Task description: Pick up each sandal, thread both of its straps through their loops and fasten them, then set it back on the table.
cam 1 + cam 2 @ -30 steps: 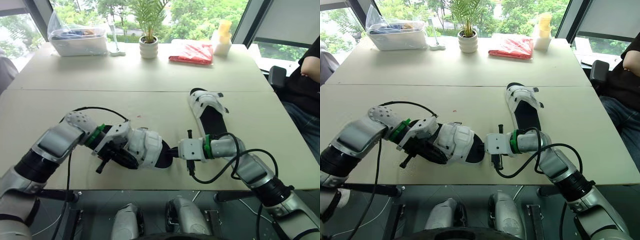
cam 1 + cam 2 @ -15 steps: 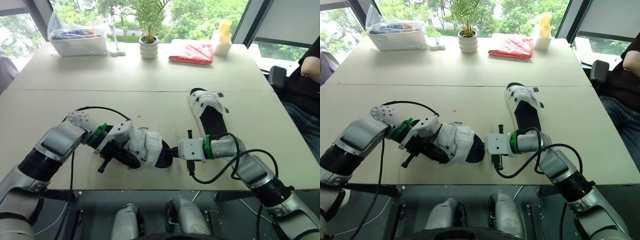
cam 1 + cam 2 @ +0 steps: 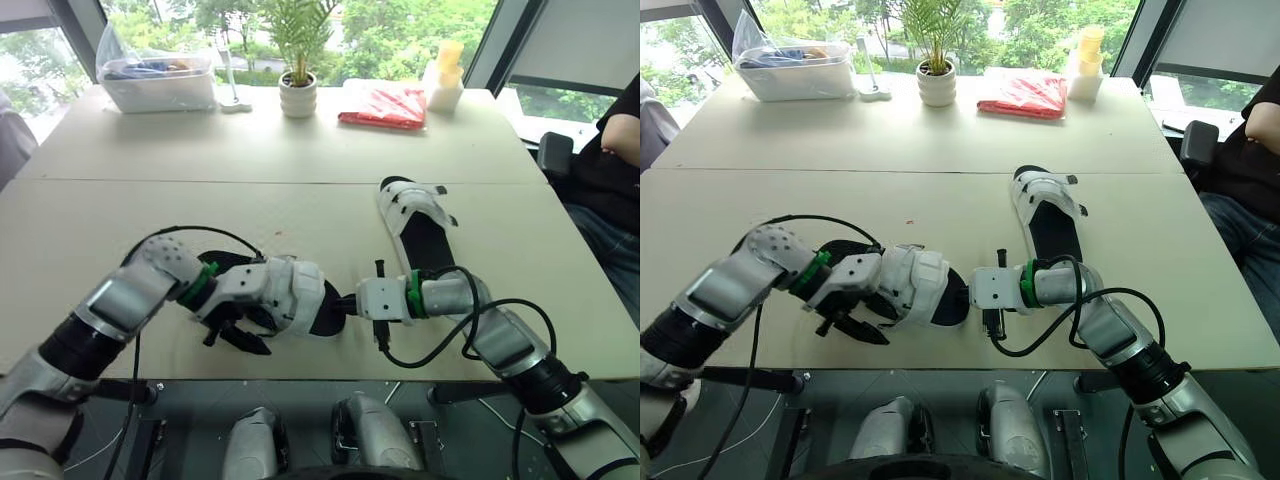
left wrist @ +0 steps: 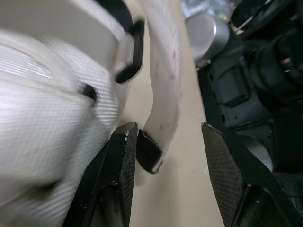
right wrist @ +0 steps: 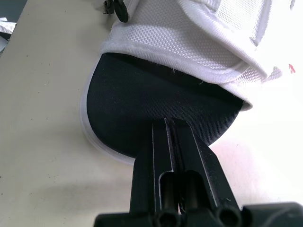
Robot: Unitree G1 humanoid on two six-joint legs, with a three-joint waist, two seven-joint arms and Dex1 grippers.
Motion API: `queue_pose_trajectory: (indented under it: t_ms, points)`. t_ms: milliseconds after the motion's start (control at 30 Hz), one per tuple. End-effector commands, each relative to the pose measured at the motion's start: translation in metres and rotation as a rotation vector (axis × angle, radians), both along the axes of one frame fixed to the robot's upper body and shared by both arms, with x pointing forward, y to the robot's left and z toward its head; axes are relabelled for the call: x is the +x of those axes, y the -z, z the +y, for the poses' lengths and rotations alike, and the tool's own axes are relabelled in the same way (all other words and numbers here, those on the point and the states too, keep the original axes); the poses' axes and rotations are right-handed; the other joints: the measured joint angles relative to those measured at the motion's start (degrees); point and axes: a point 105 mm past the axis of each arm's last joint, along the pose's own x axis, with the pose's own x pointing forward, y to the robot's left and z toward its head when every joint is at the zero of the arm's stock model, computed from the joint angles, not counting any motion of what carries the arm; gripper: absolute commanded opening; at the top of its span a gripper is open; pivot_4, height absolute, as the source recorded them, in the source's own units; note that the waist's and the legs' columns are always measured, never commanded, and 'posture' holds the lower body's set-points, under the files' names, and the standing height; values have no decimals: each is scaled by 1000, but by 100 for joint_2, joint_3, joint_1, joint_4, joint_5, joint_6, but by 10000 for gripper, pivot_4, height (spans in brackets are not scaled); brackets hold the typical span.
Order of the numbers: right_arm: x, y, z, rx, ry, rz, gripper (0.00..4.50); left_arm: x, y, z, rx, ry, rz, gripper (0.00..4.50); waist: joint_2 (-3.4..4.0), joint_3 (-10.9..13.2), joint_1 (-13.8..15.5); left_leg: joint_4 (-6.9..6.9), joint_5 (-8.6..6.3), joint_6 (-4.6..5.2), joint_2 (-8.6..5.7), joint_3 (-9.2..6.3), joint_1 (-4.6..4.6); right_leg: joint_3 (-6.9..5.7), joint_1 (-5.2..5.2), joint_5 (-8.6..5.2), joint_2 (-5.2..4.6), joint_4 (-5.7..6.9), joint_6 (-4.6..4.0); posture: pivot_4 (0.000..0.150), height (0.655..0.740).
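The left claw (image 3: 235,335) is at the near edge of the table (image 3: 300,200), its two fingers spread apart. In the left wrist view a loose white strap (image 4: 165,94) hangs between them. The strap's dark tip is just beside one finger but is not pinched. A black loop (image 4: 134,52) sits higher on the white upper, and that strap does not run through it.

The sandal (image 3: 300,295) lies low over the table between the two arms; whether it rests on the table I cannot tell. The right claw (image 5: 169,124) is closed on the edge of its black sole and steadies it. Further right and back, a second sandal (image 3: 415,222) lies flat on the table; I cannot tell whether its straps are done.

The step in hand looks like catching the strap for threading. The next move calls for the left fingers to close on the strap near its tip and then steer that tip into the loop. Meanwhile the right claw must hold the sole firm so the upper does not twist away.
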Motion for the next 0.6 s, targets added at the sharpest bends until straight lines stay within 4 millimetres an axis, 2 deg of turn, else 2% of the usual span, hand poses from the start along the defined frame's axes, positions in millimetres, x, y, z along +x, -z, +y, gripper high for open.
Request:
queue_pose_trajectory:
  t_ms: [33,67,133,300,333,467,600]
  points:
    - [-10,37,-10,-104,34,128,0,0,-1,-1,24,8,-50,3719,0,0,-3,0,0,0,0,0,-1,0,-1,0,0,0,0,1500,7241]
    - [-10,37,-10,-104,34,128,0,0,0,-1,25,10,-52,1794,5,-2,-5,0,0,0,0,0,0,0,-1,0,0,0,0,1500,7241]
    - [-11,37,-10,-105,34,129,0,0,0,-2,8,4,-43,1794,6,-3,-3,-2,0,0,0,0,0,0,-1,0,0,0,0,1500,7241]
    - [-12,38,-11,-108,33,129,0,-3,-14,-4,-76,-12,49,1794,7,-3,-3,-2,0,0,0,0,0,0,-1,0,0,0,0,1500,7241]
    - [-12,38,-11,-108,34,129,0,-5,-21,-4,-101,-12,94,1794,7,-3,-2,-2,0,0,0,0,0,0,-1,-1,0,-1,0,1500,7241]
    - [-12,38,-12,-110,37,129,0,-2,-71,-16,-322,-89,343,1794,2,-4,23,0,0,0,0,-3,-3,-2,-2,-1,0,0,0,1500,7241]
    - [-13,39,-12,-108,37,129,0,23,-79,-30,-397,-256,359,1794,11,-10,9,0,-1,2,-1,-6,1,-2,6,-1,0,-2,2,1500,7241]
